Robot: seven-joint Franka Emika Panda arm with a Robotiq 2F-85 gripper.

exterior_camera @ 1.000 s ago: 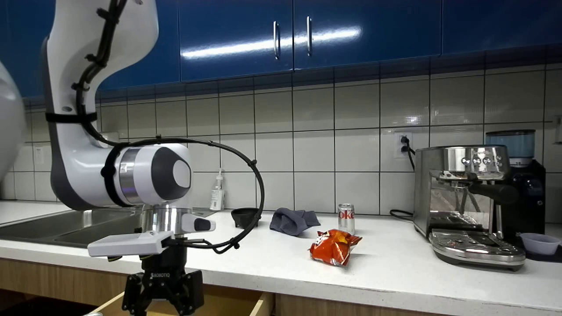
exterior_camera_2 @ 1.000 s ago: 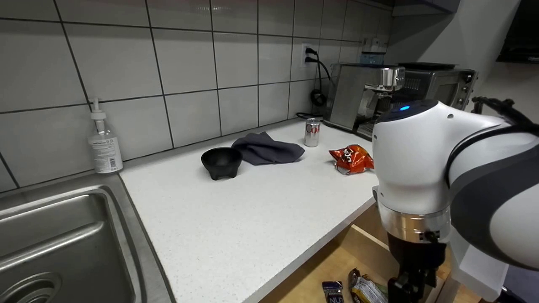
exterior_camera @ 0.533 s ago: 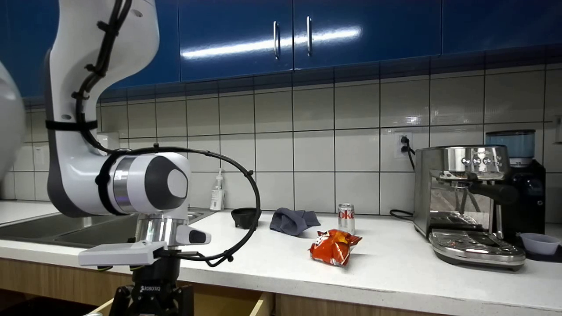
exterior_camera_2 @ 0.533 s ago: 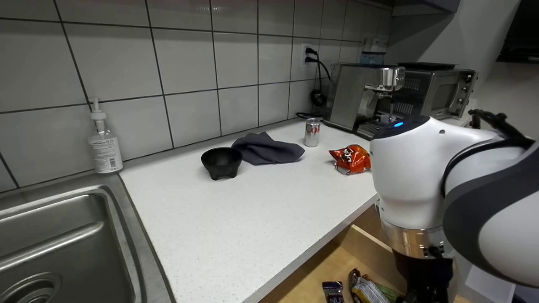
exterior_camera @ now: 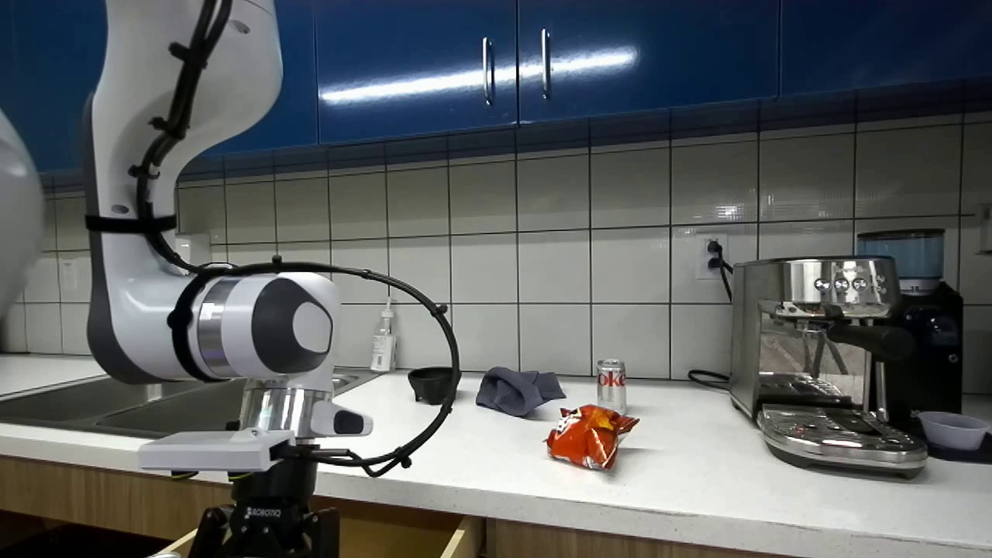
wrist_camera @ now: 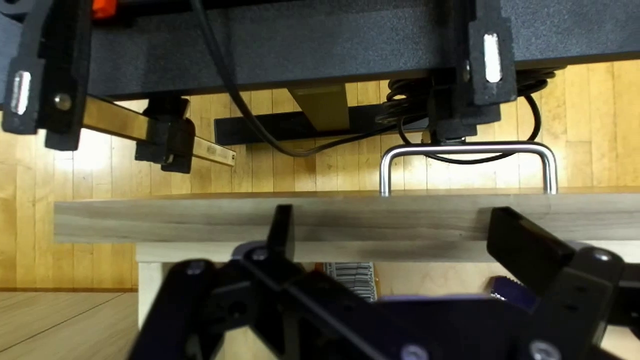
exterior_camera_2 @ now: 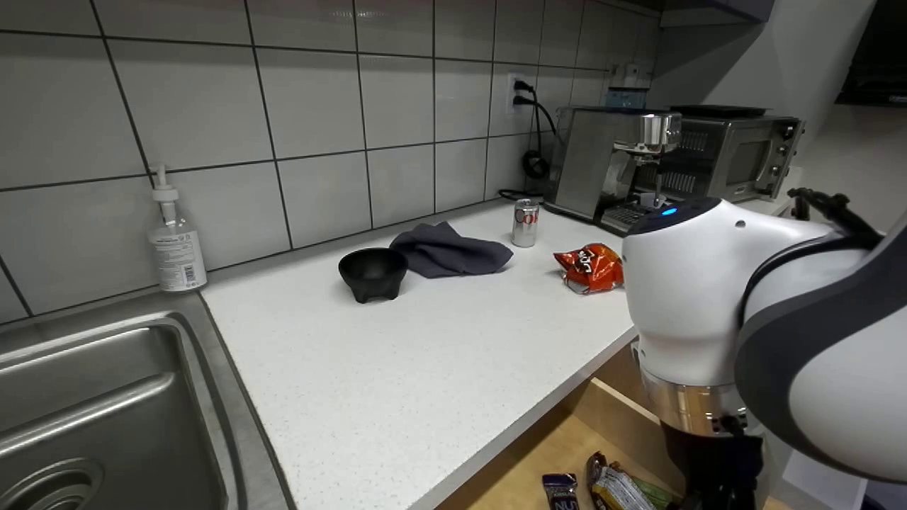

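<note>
My gripper (wrist_camera: pixel 392 225) stands open, its two fingers apart above the front panel (wrist_camera: pixel 345 235) of a pulled-out drawer. Nothing sits between them; whether a fingertip touches the panel I cannot tell. A metal handle (wrist_camera: pixel 467 148) juts from the panel's outer side. Inside the drawer, partly behind the gripper, are a packet with a printed label (wrist_camera: pixel 352 280) and a purple wrapper (wrist_camera: pixel 515 292). An exterior view shows the drawer's side wall (exterior_camera_2: pixel 623 404), a dark snack bar (exterior_camera_2: pixel 561 489) and a striped packet (exterior_camera_2: pixel 618 489). The fingertips fall below the frame in both exterior views.
On the white counter (exterior_camera_2: pixel 397 382) lie an orange chip bag (exterior_camera: pixel 590 438), a Coke can (exterior_camera: pixel 611 386), a grey cloth (exterior_camera_2: pixel 453 253) and a black bowl (exterior_camera_2: pixel 373 275). A coffee machine (exterior_camera: pixel 814 356) stands at the right, a sink (exterior_camera_2: pixel 92 425) at the left. A black beam (wrist_camera: pixel 320 45) crosses near the handle.
The arm and gripper have come down towards the drawer, mostly in the first half second, shifting slightly left in an exterior view. Since then the arm has hardly moved. Counter items stay put.
</note>
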